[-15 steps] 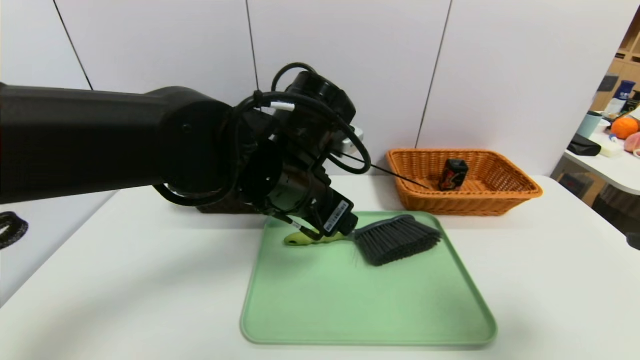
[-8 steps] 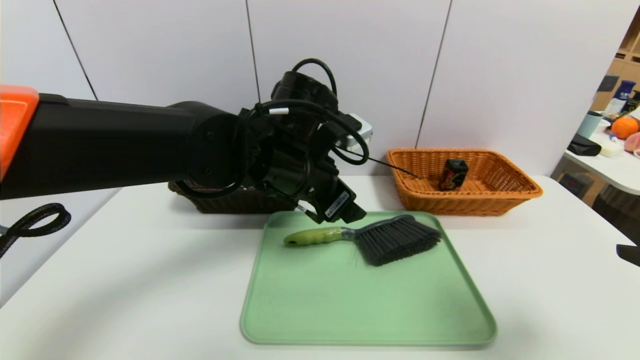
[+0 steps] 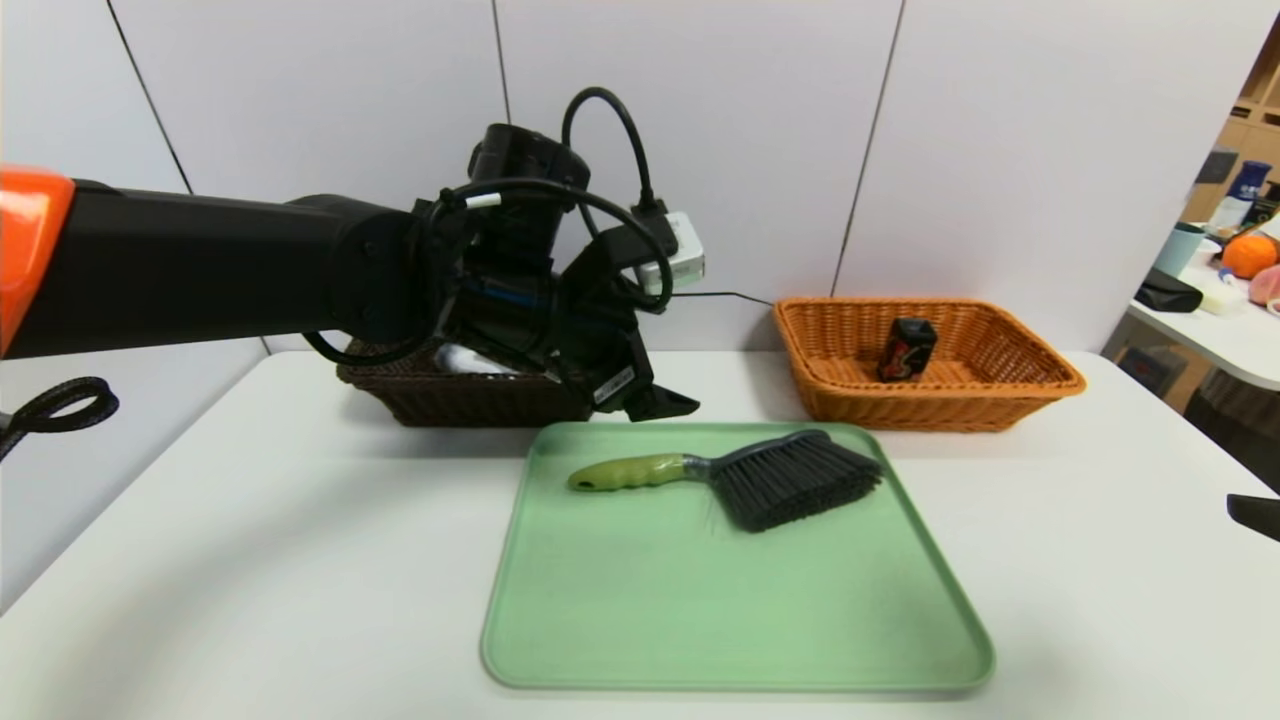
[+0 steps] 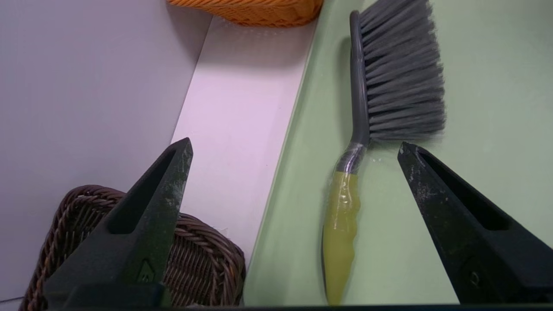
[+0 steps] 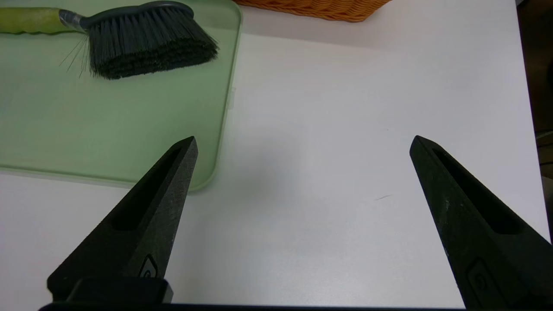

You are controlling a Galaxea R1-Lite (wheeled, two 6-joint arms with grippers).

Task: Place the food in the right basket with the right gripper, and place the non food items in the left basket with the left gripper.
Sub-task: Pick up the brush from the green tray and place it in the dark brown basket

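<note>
The hand brush [image 3: 735, 475], with green handle and dark grey bristles, lies on the green tray [image 3: 700, 620]. My left gripper [image 3: 655, 402] hangs open and empty just behind the tray's back edge, in front of the dark brown left basket [image 3: 450, 405]. In the left wrist view the brush handle [image 4: 341, 224] lies below the gap of the left gripper [image 4: 294, 144], untouched. A white bottle [image 3: 465, 358] shows in the dark basket, mostly hidden by the arm. The food box [image 3: 907, 348] stands in the orange right basket [image 3: 1000, 395]. My right gripper [image 5: 303, 138] is open over bare table right of the tray.
A white wall runs close behind both baskets. A side table [image 3: 1230, 320] with clutter stands at the far right. A black cable loop [image 3: 55, 410] hangs off the table's left side. The right gripper's tip [image 3: 1255, 515] shows at the right edge.
The left gripper has drawn back leftward toward the dark basket, staying open. The brush has not moved. The right arm stays put.
</note>
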